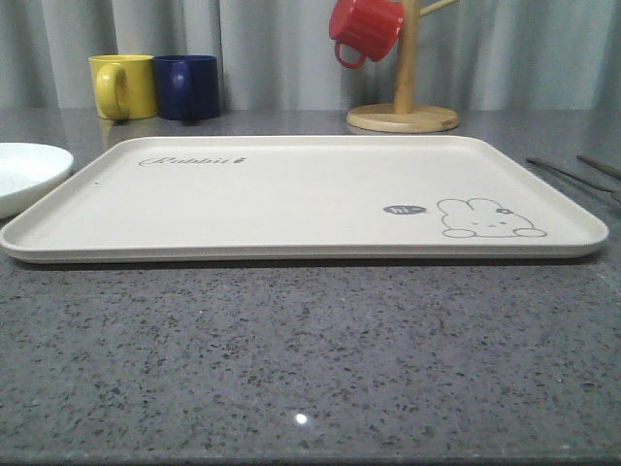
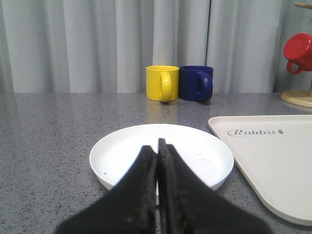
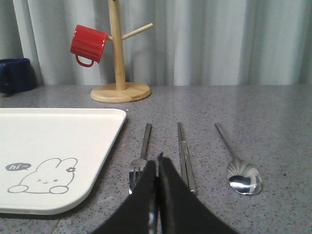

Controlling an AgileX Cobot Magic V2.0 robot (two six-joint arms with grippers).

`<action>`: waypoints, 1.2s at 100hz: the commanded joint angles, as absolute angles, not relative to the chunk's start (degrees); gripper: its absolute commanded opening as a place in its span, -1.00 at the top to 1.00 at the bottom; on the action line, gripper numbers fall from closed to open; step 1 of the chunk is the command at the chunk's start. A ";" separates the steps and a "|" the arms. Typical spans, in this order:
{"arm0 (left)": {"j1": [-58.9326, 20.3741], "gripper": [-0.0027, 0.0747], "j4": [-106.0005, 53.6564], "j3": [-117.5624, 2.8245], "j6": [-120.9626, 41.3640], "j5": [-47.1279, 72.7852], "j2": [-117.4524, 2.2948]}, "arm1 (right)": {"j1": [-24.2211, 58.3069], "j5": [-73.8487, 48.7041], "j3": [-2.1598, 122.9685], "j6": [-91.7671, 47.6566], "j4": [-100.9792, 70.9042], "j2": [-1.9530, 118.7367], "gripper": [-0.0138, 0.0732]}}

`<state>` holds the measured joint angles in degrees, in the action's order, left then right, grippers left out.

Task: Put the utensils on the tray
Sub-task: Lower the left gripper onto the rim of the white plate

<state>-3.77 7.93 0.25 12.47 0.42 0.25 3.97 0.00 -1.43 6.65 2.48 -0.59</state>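
Note:
The cream tray (image 1: 291, 209) with the rabbit drawing lies bare in the middle of the table; its corner with the "Rabbit" script (image 2: 273, 161) and its rabbit corner (image 3: 53, 141) are also seen. Left of it sits the round white plate (image 1: 24, 175), which my left gripper (image 2: 157, 145) hovers over, shut with nothing held. Right of the tray lie a steel fork (image 3: 144, 146), pair of chopsticks (image 3: 184, 151) and spoon (image 3: 239, 163) side by side on the stone; two of them show as thin strips (image 1: 572, 177). My right gripper (image 3: 157, 158) is shut and empty, just in front of the fork and chopsticks.
A yellow mug (image 1: 121, 85) and a navy mug (image 1: 186, 85) stand behind the tray at back left. A wooden mug tree (image 1: 404, 92) with a hanging red mug (image 1: 365, 27) stands at back right. Grey curtains close off the rear.

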 commanded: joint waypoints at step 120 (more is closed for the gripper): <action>-3.58 0.98 3.84 -50.62 12.80 45.87 -40.34 | 3.65 4.69 -1.57 6.16 2.53 -1.52 0.84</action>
